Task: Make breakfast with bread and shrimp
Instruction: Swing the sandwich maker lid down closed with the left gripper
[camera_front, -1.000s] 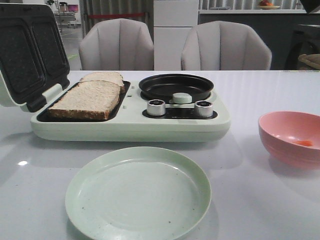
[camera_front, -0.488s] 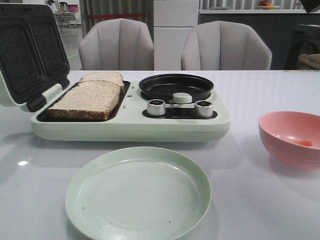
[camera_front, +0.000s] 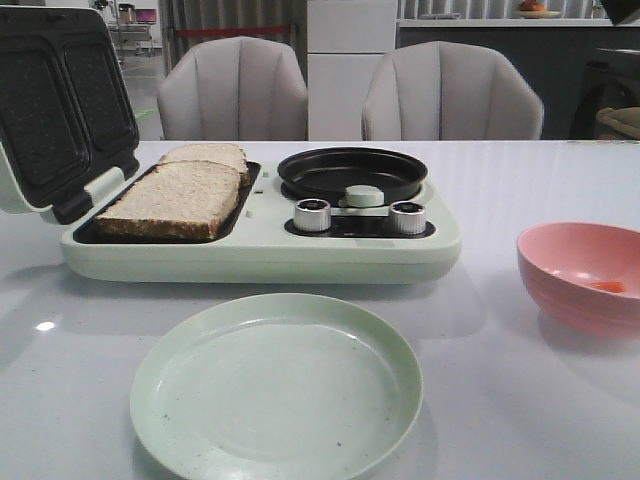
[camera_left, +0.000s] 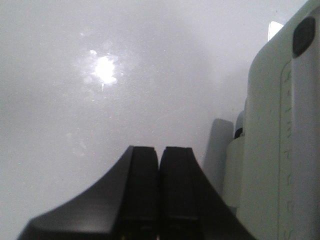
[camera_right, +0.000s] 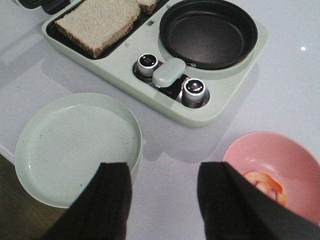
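A: Item one, left gripper (camera_left: 159, 165)?
B: Black fingers pressed together, clenched on nothing, above the bare white table (camera_left: 100, 100), just beside the pale green outer wall of the breakfast maker (camera_left: 270, 150).

A: Right gripper (camera_right: 162, 192)?
B: Partly open, nothing between its fingers, hanging above the table between the round pale green plate (camera_right: 75, 145) and the pink round bowl (camera_right: 272, 167).

A: Contents of that bowl?
B: Pale orange-pink curled shrimp (camera_right: 262, 182) lay at the bottom; the count could not be told.

A: The bread?
B: Two square beige slices with dark brown crusts (camera_front: 175, 198), one behind the other and overlapping, lay in the dark tray on the maker's left half, under the raised black-lined lid (camera_front: 60, 110).

A: Remaining entries?
B: A round black shallow pan (camera_front: 352, 172), seated on the maker's right half. Before it, two silver knobs (camera_front: 312, 214) flanked a round pale green knob (camera_front: 364, 196). Plate stood nearest the robot, centred, nothing on it. Two grey upholstered chairs (camera_front: 235, 90) stood beyond the table.
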